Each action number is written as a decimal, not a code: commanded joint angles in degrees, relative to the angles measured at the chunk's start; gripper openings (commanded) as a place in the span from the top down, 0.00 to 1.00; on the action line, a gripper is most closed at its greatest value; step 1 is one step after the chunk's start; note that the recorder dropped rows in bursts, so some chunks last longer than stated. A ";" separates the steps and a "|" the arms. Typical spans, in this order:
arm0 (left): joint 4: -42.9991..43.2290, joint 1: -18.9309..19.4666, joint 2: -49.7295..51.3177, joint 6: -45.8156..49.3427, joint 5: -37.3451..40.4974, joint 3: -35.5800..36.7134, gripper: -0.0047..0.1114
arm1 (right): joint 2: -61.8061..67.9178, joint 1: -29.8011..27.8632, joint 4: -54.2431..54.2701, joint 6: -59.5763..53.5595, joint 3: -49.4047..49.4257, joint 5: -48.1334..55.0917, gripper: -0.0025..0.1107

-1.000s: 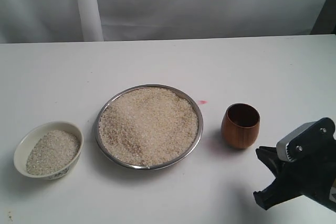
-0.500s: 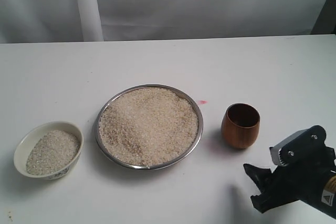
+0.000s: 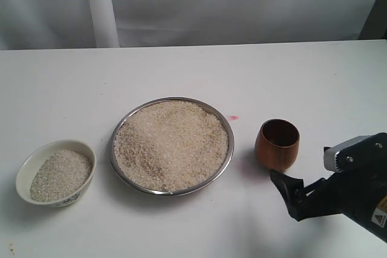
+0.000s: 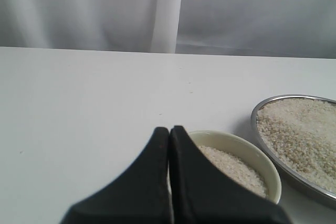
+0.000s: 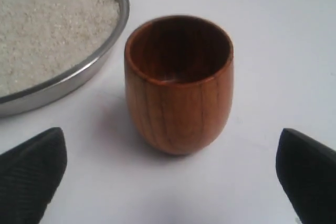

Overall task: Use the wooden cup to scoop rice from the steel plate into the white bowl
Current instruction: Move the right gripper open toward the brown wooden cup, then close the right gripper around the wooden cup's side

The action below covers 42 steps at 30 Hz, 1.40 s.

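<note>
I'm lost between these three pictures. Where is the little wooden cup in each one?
Exterior view: the wooden cup stands upright to the right of the steel plate, apart from it.
Left wrist view: the cup is not in it; only the white bowl and part of the plate show.
Right wrist view: the cup fills the middle, close up, beside the plate's rim.
Shared landmark: the steel plate, seen in all three.

- R arm: black, angular right gripper; fingers matte black w/ fine ribbed texture, rounded tips.
- Behind it: silver-grey metal block, rounded corners, two small dark screws.
- Black casing below the block carries a white sticker w/ yellow warning triangle.
- L arm: black left gripper, two smooth wedge-shaped fingers tapering to narrow tips.
</note>
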 commanded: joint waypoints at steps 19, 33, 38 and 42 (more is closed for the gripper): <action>-0.28 -0.24 -0.17 -0.34 -0.32 -0.16 0.96 | 0.14 -0.11 -3.13 0.71 -4.80 -4.60 0.06; -0.28 -0.24 -0.17 -0.24 -0.32 -0.16 0.96 | 11.92 0.36 -3.86 -0.04 -10.11 -11.26 0.06; -0.28 -0.24 -0.17 -0.24 -0.32 -0.16 0.96 | 16.07 0.36 -3.43 -1.19 -12.90 -11.71 0.06; -0.28 -0.24 -0.17 -0.24 -0.32 -0.16 0.96 | 18.23 0.36 -3.17 -1.19 -14.44 -12.47 0.06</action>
